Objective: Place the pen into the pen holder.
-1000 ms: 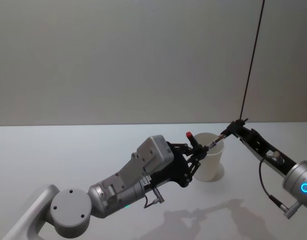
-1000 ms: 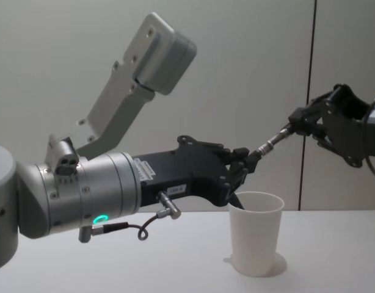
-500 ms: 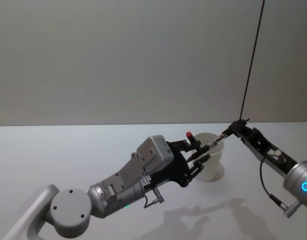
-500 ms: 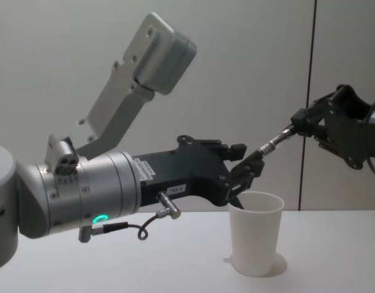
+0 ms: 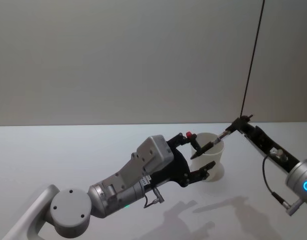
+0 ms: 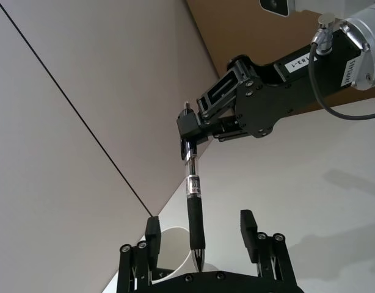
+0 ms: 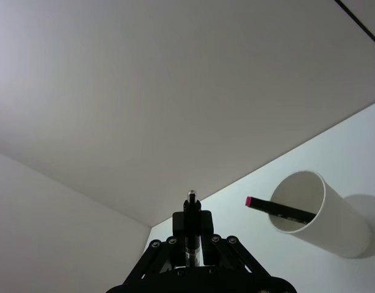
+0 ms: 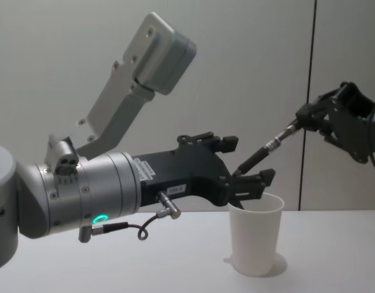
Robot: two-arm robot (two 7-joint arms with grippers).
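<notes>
Over a white tabletop (image 8: 114, 262), against a plain grey wall. Starting at the black left gripper (image 8: 251, 160): spread wide, gripping nothing, one finger above and one below the tip end of a slim black pen with a silver band (image 8: 261, 155), with no contact visible. Seen in the left wrist view as two open fingers flanking the pen's point, apart from it on both sides. Hovering just over the rim of the plain white paper cup (image 8: 254, 238), at its near-left edge. Out along the pen, pinched at its top end by the black right gripper (image 8: 300, 119), clamped narrow on the barrel and holding it on a slant, tip down toward the cup's mouth but not yet inside. Already in the cup, leaning on the rim: a second dark pen with a red cap (image 7: 279, 209). Judged as the handover step, with the left grip just released and the carry and insertion not yet made. Next move probably calls for carrying the pen to the cup, tilting it more upright, lowering its tip past the rim, then letting go, with the left fingers kept clear. Farther out: left arm reaching low and forward across the middle, forearm near level; right arm stretched in from the right, raised and angled down.
</notes>
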